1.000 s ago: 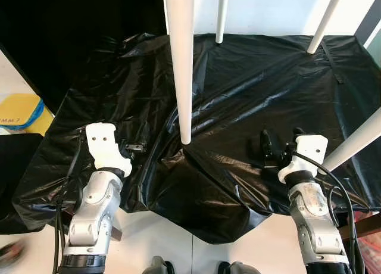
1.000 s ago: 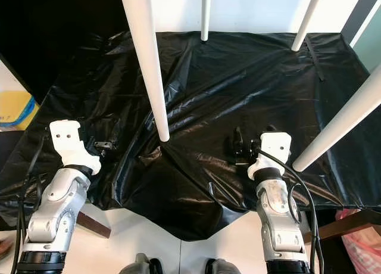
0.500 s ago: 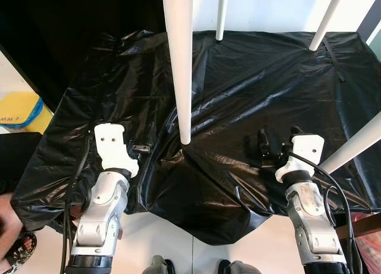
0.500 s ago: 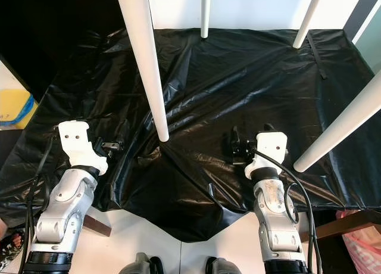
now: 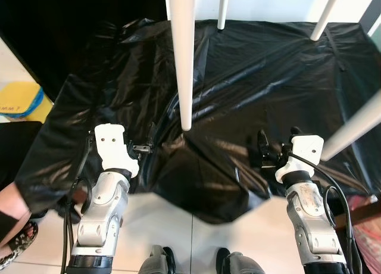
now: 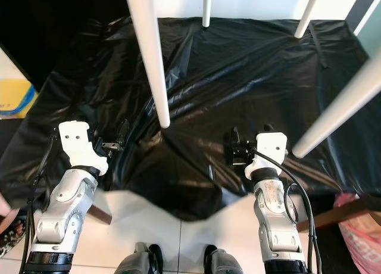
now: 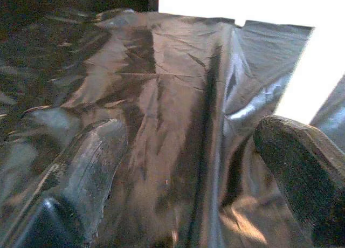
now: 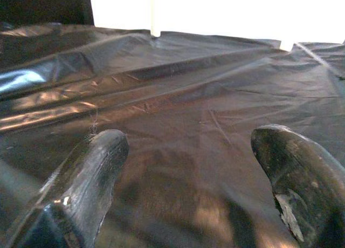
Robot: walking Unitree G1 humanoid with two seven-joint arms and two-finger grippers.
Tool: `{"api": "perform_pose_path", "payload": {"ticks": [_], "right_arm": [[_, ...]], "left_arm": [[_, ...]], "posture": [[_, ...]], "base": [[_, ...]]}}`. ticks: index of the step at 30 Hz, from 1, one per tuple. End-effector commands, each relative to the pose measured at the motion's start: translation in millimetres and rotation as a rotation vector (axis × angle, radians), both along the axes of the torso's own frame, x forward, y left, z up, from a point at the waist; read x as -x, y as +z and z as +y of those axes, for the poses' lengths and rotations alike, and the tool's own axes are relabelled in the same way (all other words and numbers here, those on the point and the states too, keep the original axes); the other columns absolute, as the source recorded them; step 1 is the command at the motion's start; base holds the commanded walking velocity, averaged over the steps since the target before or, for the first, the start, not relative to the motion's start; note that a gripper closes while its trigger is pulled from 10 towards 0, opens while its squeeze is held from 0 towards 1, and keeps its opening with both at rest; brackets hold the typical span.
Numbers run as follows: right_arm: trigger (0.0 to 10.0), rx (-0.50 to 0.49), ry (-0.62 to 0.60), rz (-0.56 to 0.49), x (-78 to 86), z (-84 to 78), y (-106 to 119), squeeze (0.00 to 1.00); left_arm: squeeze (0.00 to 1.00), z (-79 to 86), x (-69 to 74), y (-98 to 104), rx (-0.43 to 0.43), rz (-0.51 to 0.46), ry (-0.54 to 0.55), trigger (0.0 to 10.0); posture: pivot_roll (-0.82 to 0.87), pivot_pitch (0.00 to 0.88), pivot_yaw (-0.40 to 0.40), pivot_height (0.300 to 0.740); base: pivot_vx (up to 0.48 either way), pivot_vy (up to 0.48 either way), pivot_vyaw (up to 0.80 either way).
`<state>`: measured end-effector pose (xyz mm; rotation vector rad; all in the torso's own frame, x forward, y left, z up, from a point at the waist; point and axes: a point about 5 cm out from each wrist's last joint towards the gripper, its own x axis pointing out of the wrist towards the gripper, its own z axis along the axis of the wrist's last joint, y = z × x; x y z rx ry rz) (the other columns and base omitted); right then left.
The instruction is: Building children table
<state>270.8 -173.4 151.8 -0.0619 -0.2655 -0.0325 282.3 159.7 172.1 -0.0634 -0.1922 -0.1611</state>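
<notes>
A: What is the ground like here?

B: A white tiled floor (image 5: 196,238), with a crumpled black plastic sheet (image 5: 256,77) spread over a table standing on it. The sheet's near edge ends in a loose fold just in front of the robot's feet.

A: And the children's table?

B: It stands over the sheet with four white legs showing. The nearest leg (image 5: 181,53) comes down the middle and ends just above the black plastic, between the two arms. Another leg (image 5: 354,125) slants in from the right, its tip close beside the right gripper. Two far legs (image 5: 222,9) (image 5: 324,15) reach the sheet's back edge.

A: Where are the grippers?

B: The left gripper (image 5: 141,146) is held low over the sheet to the left of the near leg. Its wrist view shows the two black fingers (image 7: 86,167) spread wide apart with only plastic between them. The right gripper (image 5: 266,150) hovers over the sheet to the right of that leg; its fingers (image 8: 86,178) are also spread and hold nothing.

A: Anything else around?

B: A yellow and blue object (image 5: 21,101) lies on the floor at the far left, and a person's foot in a sandal (image 5: 15,250) shows at the lower left corner.
</notes>
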Motion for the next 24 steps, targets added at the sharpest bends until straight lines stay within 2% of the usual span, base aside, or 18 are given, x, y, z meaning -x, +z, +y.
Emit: {"api": "perform_pose_path", "payload": {"ticks": [1,12,14,16,17,18,20,21,22,23,24], "right_arm": [[10.0,-0.001,-0.010,0.019,2.1,-1.8,-6.1,0.00],[10.0,0.004,-0.017,0.018,2.5,-4.1,-5.4,0.00],[10.0,0.009,-0.010,0.024,5.4,-5.2,-8.2,0.00],[10.0,0.020,0.017,0.049,12.2,-7.5,-17.3,0.00],[10.0,0.025,0.048,0.061,15.7,-6.8,-21.5,0.00],[10.0,0.039,0.143,0.084,22.7,-1.5,-27.7,0.00],[10.0,0.047,0.253,0.129,30.1,3.9,-34.5,0.00],[10.0,0.071,0.352,0.180,37.5,6.0,-42.2,0.00],[10.0,0.071,0.352,0.180,37.5,6.0,-42.2,0.00],[10.0,0.099,0.463,0.259,45.4,3.4,-54.0,0.00],[10.0,0.109,0.503,0.295,48.5,1.3,-59.9,0.00]], "left_arm": [[0.00,0.6,1.9,-4.1,-0.014,0.017,-0.004,10.0],[0.00,-2.7,-0.2,5.7,0.014,-0.017,0.013,10.0],[0.00,-4.2,2.1,3.5,-0.015,-0.032,0.011,10.0],[0.00,-8.5,8.2,-7.2,-0.081,-0.024,-0.021,10.0],[0.00,-10.7,11.1,-11.5,-0.088,-0.021,-0.043,10.0],[0.00,-15.8,16.7,-17.4,-0.086,-0.011,-0.100,10.0],[0.00,-22.9,24.5,-23.1,-0.114,-0.007,-0.188,10.0],[0.00,-28.0,34.3,-30.8,-0.140,0.007,-0.290,10.0],[0.00,-28.0,34.3,-30.8,-0.140,0.007,-0.290,10.0],[0.00,-30.6,46.9,-43.5,-0.176,0.051,-0.409,10.0],[0.00,-30.9,51.9,-50.6,-0.194,0.079,-0.447,10.0]], "posture": [[-0.06,0.154,0.007,0.740],[-0.06,0.159,0.007,0.740],[-0.07,0.164,0.007,0.740],[-0.07,0.166,0.008,0.740],[-0.08,0.167,0.008,0.740],[-0.08,0.170,0.008,0.740],[-0.08,0.173,0.007,0.740],[-0.08,0.174,0.009,0.740],[-0.08,0.174,0.009,0.740],[-0.08,0.175,0.008,0.740],[-0.08,0.174,0.008,0.740]], "base": [[-0.277,0.000,0.00],[-0.050,0.000,0.00],[0.000,0.000,0.00],[0.000,0.000,0.00],[0.000,0.000,0.00],[0.000,0.000,0.00],[0.000,0.000,0.00],[0.000,0.000,0.00],[0.000,0.000,0.00],[0.000,0.000,0.00],[0.000,0.000,0.00]]}}
